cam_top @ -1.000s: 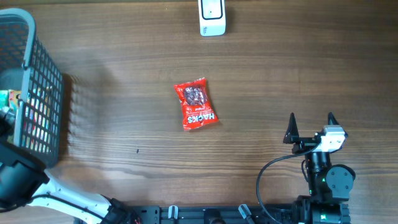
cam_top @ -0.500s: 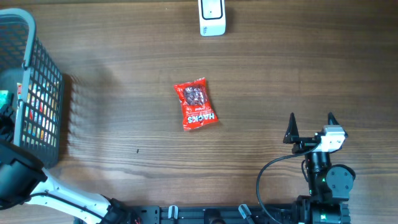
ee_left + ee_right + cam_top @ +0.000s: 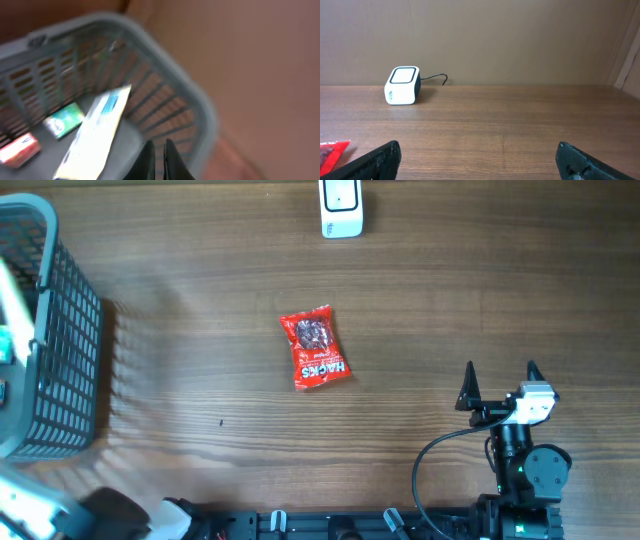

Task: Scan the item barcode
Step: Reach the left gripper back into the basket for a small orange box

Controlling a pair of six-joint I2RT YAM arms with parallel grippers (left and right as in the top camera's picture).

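Red snack packet (image 3: 315,348) flat on the wooden worktop (image 3: 200,270), pretty much dead centre from overhead, print side up. White scanner (image 3: 341,208) up at 12 o'clock from it, well apart, hard against the far edge. Black cable curling off behind it in the right wrist view. Grey mesh basket (image 3: 60,330) way out at 9 o'clock.

Right tool (image 3: 500,370) at about 4 o'clock from the packet, spread wide with nothing in it, both black fingers pointing toward 12. From its own camera: scanner off at 11, just a red corner of the packet at the lower left.

Left tool (image 3: 159,157) high over the basket, pinched right shut, fingers side by side. Looks very smeared in its own view, so can't tell if anything's caught between them.

Long white-and-blue box (image 3: 95,130) slantwise in mid-air over the basket, at roughly 10 o'clock from the fingertips. Small green packet (image 3: 64,120) just beside it, and a red-and-white one (image 3: 20,150) further toward 9.
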